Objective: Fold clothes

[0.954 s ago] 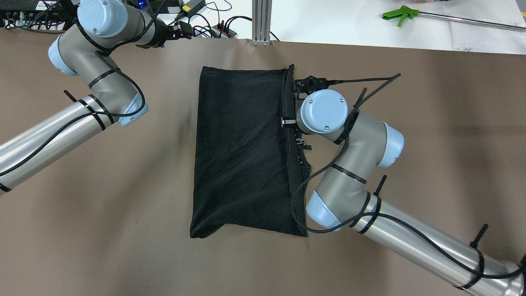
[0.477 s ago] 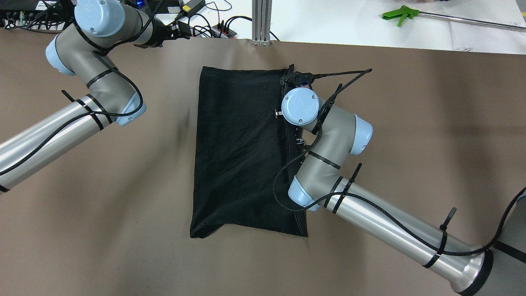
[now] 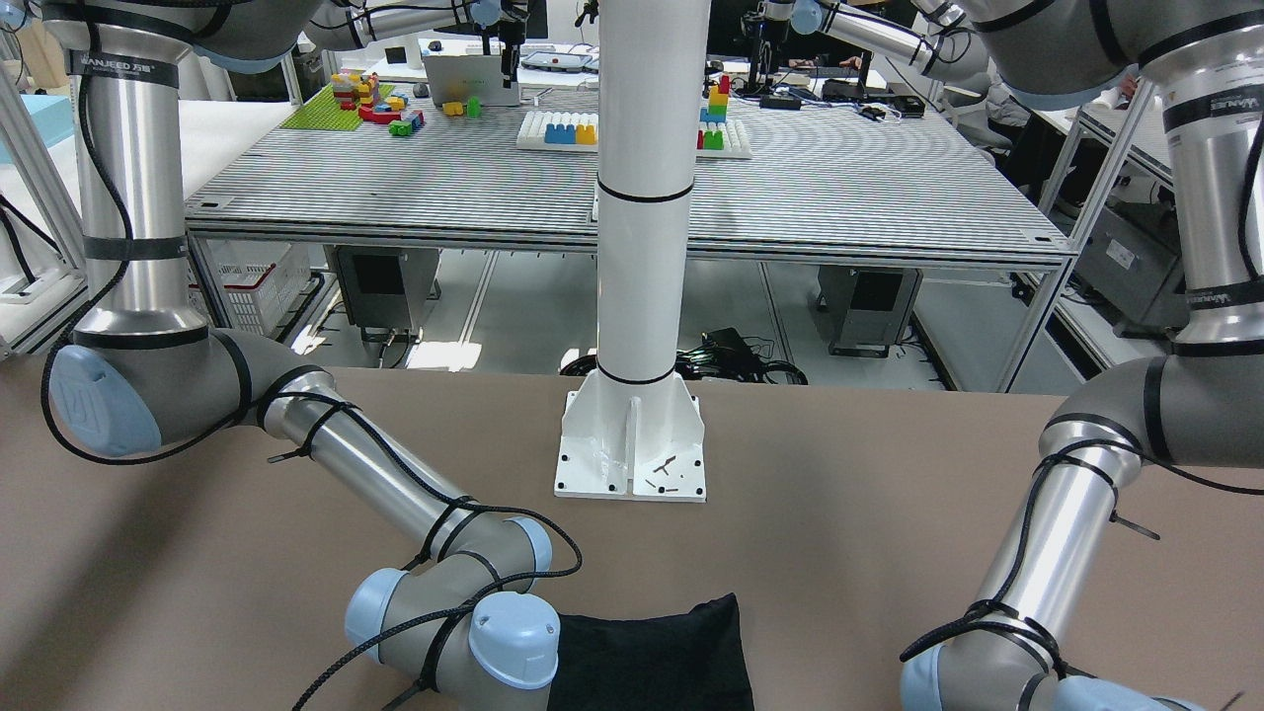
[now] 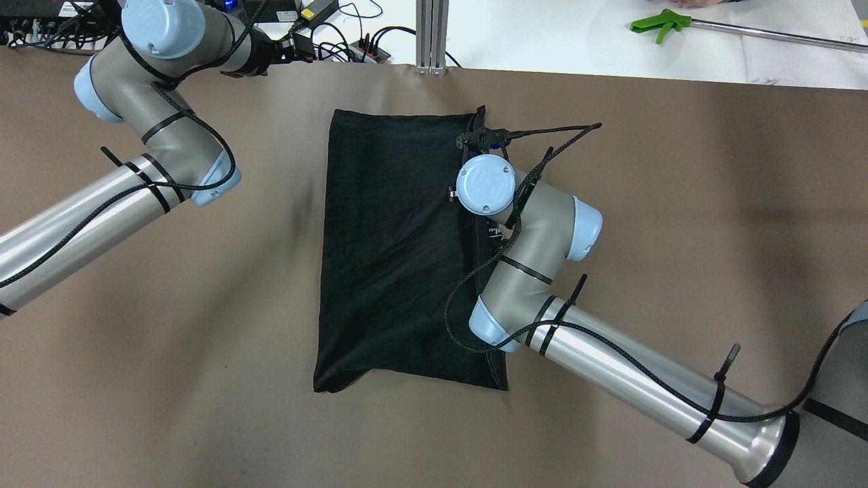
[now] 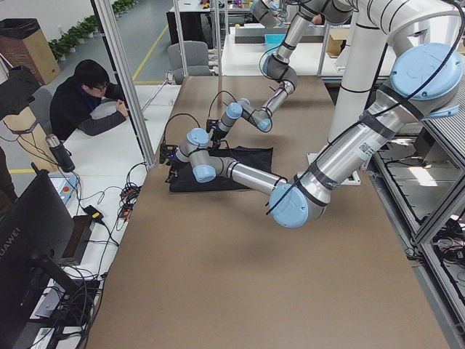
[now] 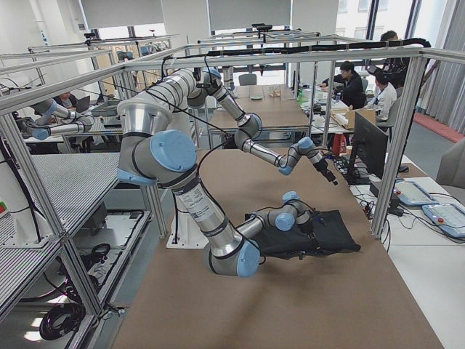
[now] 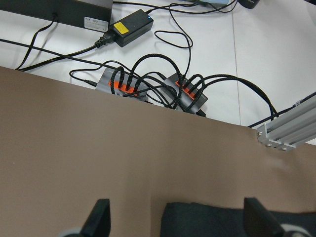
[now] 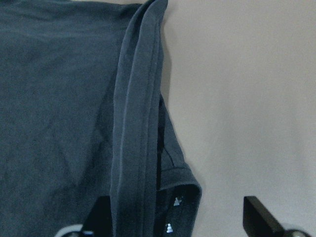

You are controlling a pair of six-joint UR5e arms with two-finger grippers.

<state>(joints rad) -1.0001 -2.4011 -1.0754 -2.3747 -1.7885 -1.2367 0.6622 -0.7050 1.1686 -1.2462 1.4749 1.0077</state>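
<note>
Over one hem of the black garment [image 4: 393,251], the right gripper [image 8: 177,215] gapes.

In the overhead view the garment [image 4: 400,251] lies mid-frame on the table [image 4: 678,203], long sides running top to bottom. The right gripper [image 8: 177,217] sits over its right edge, near the upper right corner. The left gripper [image 7: 178,219] hangs at upper left, by the table's top edge. In the front-facing view a pillar [image 3: 632,434] stands above the garment, centre frame.

Robotics lab: framed workbenches [image 3: 790,188], monitors [image 6: 361,142], cabling [image 7: 163,91], seated people [image 5: 83,102].
</note>
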